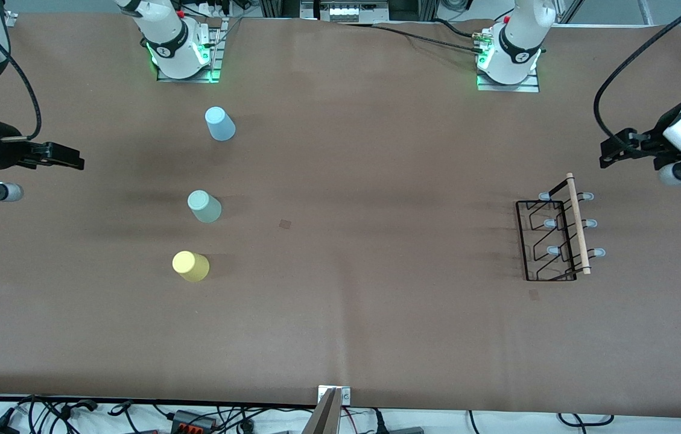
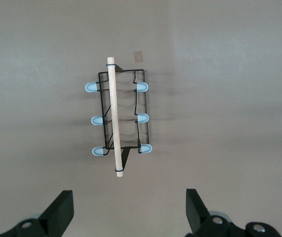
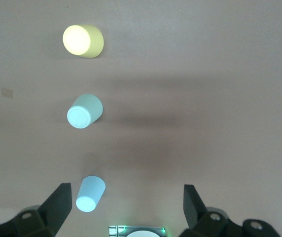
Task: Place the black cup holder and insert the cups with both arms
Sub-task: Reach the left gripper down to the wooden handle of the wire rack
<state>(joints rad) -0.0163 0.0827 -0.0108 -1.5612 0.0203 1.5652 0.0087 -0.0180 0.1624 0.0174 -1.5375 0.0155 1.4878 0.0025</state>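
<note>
Three cups and one rack, listed by view.

Front view: blue cup (image 1: pixel 219 123), green cup (image 1: pixel 204 206) and yellow cup (image 1: pixel 190 266) stand upside down in a line toward the right arm's end of the table (image 1: pixel 376 337), blue closest to the base edge, yellow closest to the camera edge. The black cup holder (image 1: pixel 557 237) stands upright toward the left arm's end, well apart from the cups. Both arms wait raised at the end edges: right gripper (image 1: pixel 69 160), left gripper (image 1: pixel 608 150).

Left wrist view: left gripper (image 2: pixel 130 210) over bare table just short of the holder (image 2: pixel 121 118), fingers spread wide, nothing held. The wooden rod (image 2: pixel 114 118) along the top looks the surest place to grip; the thin wire frame is likely light and stiff, and apt to tip.

Right wrist view: right gripper (image 3: pixel 126 205) likewise spread and empty, blue cup (image 3: pixel 90 194) closest. The cups look light, smooth and tapered; pinch across the side wall, gently.
</note>
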